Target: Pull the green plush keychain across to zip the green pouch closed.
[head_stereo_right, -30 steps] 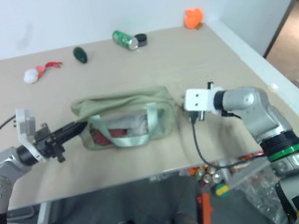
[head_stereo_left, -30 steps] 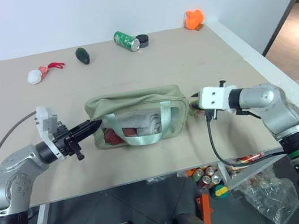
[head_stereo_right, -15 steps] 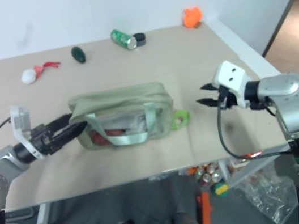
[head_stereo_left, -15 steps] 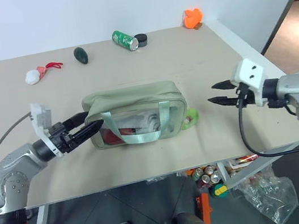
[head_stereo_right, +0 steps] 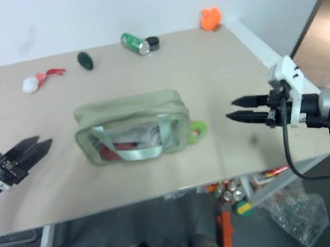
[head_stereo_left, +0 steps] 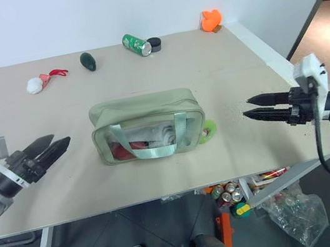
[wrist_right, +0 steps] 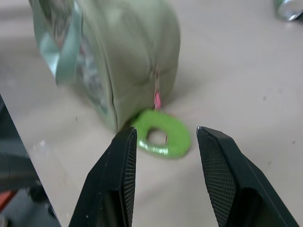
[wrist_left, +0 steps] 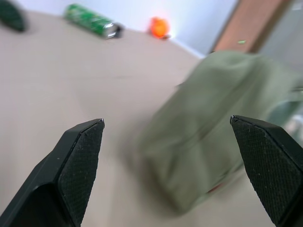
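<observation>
**Both arms drawn back from the zipped pouch**

While the green pouch (head_stereo_left: 147, 126) stands upright near the middle of the table (head_stereo_left: 225, 69), both arms sit clear of it, one to each side.

- Left gripper (head_stereo_left: 48, 147): reaches in roughly level from the table's left edge, pointing toward the pouch; fingers (wrist_left: 78, 161) spread wide, empty, well apart from the pouch.
- Right gripper (head_stereo_left: 254, 107): extends roughly level from the right, pointing at the pouch's end; fingers (wrist_right: 222, 175) parted, holding nothing.
- Green plush keychain (wrist_right: 162, 133): lies flat on the table, just beside the pouch's right end, joined by a red cord (wrist_right: 156, 100).
</observation>
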Tool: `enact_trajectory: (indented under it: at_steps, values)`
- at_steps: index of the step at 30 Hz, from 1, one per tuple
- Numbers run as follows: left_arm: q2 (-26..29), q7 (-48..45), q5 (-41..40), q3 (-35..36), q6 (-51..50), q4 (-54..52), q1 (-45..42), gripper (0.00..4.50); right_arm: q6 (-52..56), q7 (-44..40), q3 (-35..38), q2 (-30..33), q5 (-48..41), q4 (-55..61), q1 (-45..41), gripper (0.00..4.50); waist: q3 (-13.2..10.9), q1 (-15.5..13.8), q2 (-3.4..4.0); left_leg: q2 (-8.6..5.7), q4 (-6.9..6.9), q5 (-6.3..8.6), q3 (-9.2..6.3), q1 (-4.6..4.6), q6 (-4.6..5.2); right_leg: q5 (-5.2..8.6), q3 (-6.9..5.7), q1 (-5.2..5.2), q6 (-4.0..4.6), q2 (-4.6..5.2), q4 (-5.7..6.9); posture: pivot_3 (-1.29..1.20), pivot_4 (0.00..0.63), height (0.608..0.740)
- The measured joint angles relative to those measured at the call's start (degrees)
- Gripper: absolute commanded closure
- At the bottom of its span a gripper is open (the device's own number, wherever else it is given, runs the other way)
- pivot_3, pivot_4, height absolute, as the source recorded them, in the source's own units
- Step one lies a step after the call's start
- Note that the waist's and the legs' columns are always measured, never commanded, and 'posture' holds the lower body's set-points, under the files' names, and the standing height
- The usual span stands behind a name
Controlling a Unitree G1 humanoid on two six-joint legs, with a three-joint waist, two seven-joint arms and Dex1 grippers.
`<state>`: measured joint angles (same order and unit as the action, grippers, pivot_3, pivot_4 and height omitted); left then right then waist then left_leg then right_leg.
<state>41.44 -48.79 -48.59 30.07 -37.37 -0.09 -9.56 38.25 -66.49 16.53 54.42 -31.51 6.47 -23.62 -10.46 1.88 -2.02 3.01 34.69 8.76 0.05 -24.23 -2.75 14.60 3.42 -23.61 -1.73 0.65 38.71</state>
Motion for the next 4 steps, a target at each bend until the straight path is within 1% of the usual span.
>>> enact_trajectory:
  at_steps: [4]
  values:
    - [0.0,-0.5,0.2,0.1,0.0,1.5,0.5,0.08,1.9,2.1,0.3,-1.1,-2.8,1.2,1.0,2.47,0.0,0.0,-0.03,0.00,-0.01,0.00,0.01,-0.09,0.00,0.00,0.00,-0.07,0.00,0.01,-0.02,0.00,0.150,0.740]
